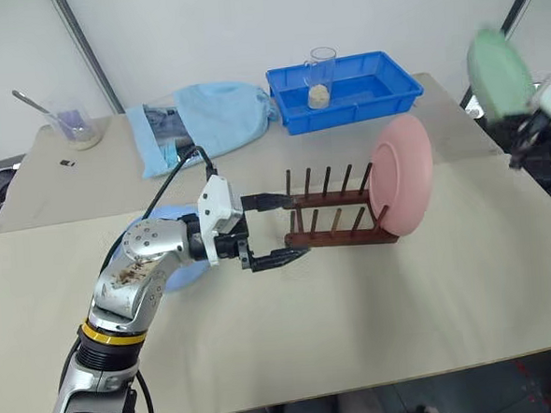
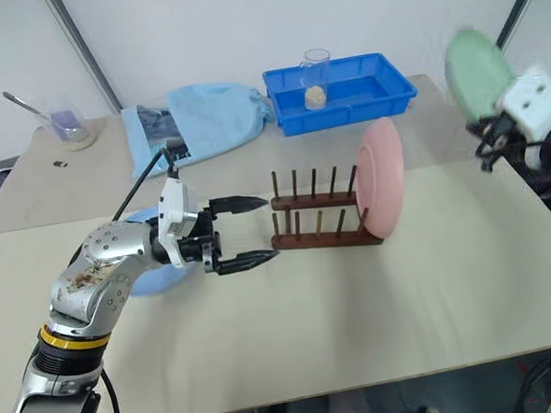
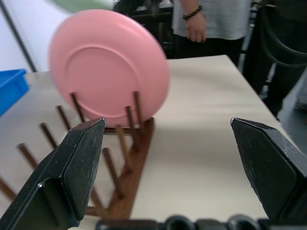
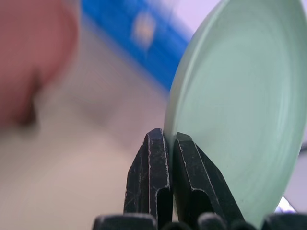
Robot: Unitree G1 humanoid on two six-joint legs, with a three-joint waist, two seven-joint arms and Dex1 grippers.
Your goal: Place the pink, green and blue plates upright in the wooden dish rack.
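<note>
On the tabletop (image 1: 377,331), the right hand (image 2: 492,143), clamping the green plate (image 2: 476,74), should lower it edgewise beside the pink plate (image 1: 402,174); left hand (image 1: 275,230) released.

Overall light: bright, even and soft across the table (image 1: 377,331).
Shadows: faint and blurred; a pale one lies on the table beside the wooden dish rack (image 1: 337,223), under the pink plate (image 1: 402,174).
Glare: small highlights on the metal left arm (image 1: 134,271); none on the matte plates.
Motion blur: the green plate (image 2: 476,74) and the right gripper (image 2: 489,147) holding it are smeared in the head views.
Right wrist focus: the fingers (image 4: 153,182) are sharp, the green plate's far rim softens, the background is a blur.
Left wrist focus: the pink plate and rack pegs are fairly crisp; the person (image 3: 206,19) behind is softer.
</note>
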